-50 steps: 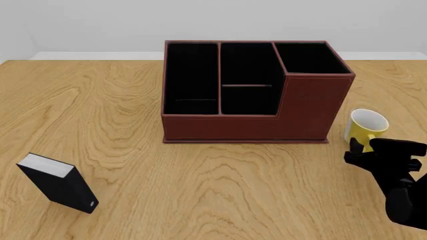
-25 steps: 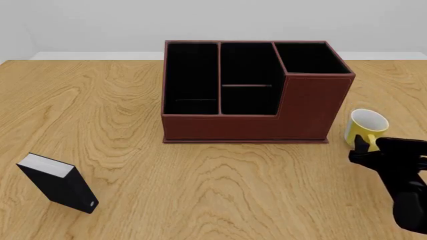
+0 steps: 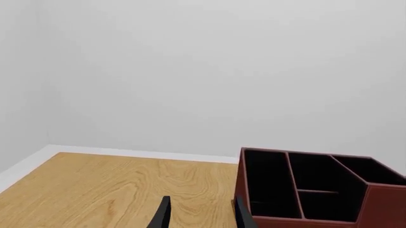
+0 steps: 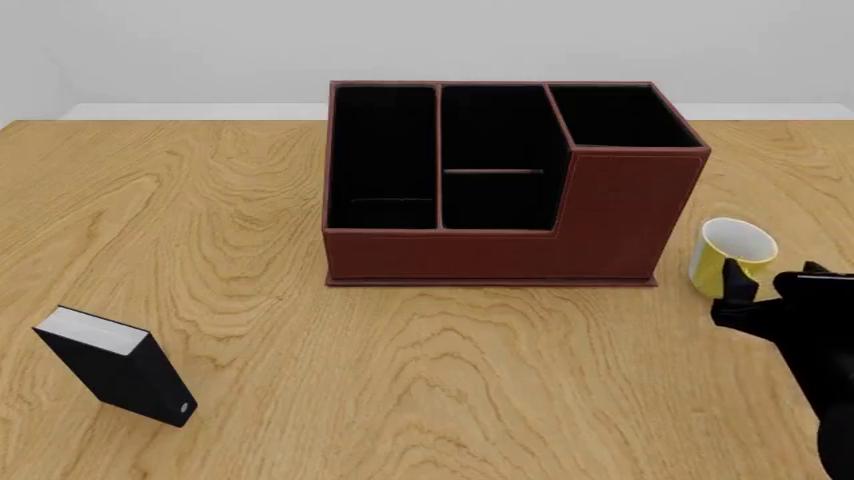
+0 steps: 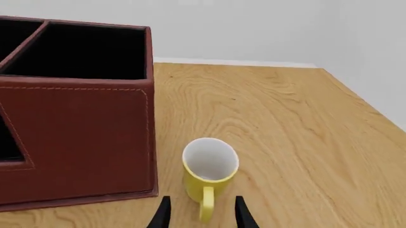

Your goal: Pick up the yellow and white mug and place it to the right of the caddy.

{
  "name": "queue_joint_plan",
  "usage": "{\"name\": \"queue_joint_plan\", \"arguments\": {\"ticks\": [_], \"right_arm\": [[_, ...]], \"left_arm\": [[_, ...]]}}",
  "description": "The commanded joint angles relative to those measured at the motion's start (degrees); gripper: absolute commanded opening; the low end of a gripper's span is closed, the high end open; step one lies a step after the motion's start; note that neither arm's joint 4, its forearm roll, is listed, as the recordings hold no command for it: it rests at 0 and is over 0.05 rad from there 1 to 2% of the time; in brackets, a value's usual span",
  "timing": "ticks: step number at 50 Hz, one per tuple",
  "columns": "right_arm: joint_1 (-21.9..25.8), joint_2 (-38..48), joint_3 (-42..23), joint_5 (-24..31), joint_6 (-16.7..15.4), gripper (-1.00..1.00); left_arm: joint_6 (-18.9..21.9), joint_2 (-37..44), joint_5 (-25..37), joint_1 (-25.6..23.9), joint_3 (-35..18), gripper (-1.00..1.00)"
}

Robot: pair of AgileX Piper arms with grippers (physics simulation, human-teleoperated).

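Note:
The yellow and white mug (image 4: 731, 252) stands upright on the table just right of the caddy (image 4: 507, 190), a reddish-brown box with a taller right end section. In the right wrist view the mug (image 5: 209, 171) shows its white inside, with its handle turned toward the camera. My right gripper (image 5: 202, 216) is open, its fingertips on either side of that handle and not closed on it. In the front view the right gripper (image 4: 771, 282) sits just in front of the mug. My left gripper (image 3: 202, 217) is open and holds nothing, high above the table left of the caddy (image 3: 317, 190).
A small black block with a white edge (image 4: 114, 365) leans at the near left of the wooden table (image 4: 240, 230). The table's right edge (image 5: 368, 107) runs well to the right of the mug, with a white wall behind it.
My right gripper has shifted to the right and a little farther forward beside the mug. The mug, caddy and black block have stayed put.

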Motion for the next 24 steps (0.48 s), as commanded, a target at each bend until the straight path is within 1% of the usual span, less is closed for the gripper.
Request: {"name": "queue_joint_plan", "arguments": {"ticks": [1,7,9,11,16,19,20,24], "right_arm": [[0.4,-12.2,1.6,8.0,-1.0,1.00],[1.3,-18.6,1.6,13.9,-1.4,1.00],[1.7,-21.9,1.7,16.5,-1.8,1.00],[1.7,-23.3,1.7,17.6,-2.1,1.00],[2.4,-28.5,1.3,22.6,-2.3,1.00],[2.8,-32.9,0.9,26.6,-2.5,1.00],[3.1,-35.4,0.8,28.8,-2.7,1.00],[3.7,-40.3,0.3,33.2,-3.0,1.00]], "left_arm": [[0.1,0.0,-0.2,-0.3,0.3,1.00],[0.1,0.0,-0.1,-0.4,0.3,1.00],[0.2,0.0,-0.2,-0.5,0.3,1.00],[0.1,0.0,-0.2,-0.5,0.4,1.00],[0.1,0.0,-0.1,-0.5,0.2,1.00],[0.1,0.0,-0.1,-0.5,0.2,1.00],[0.0,0.0,0.0,-0.5,0.0,1.00],[-0.1,0.0,0.2,-0.5,-0.1,1.00]]}}
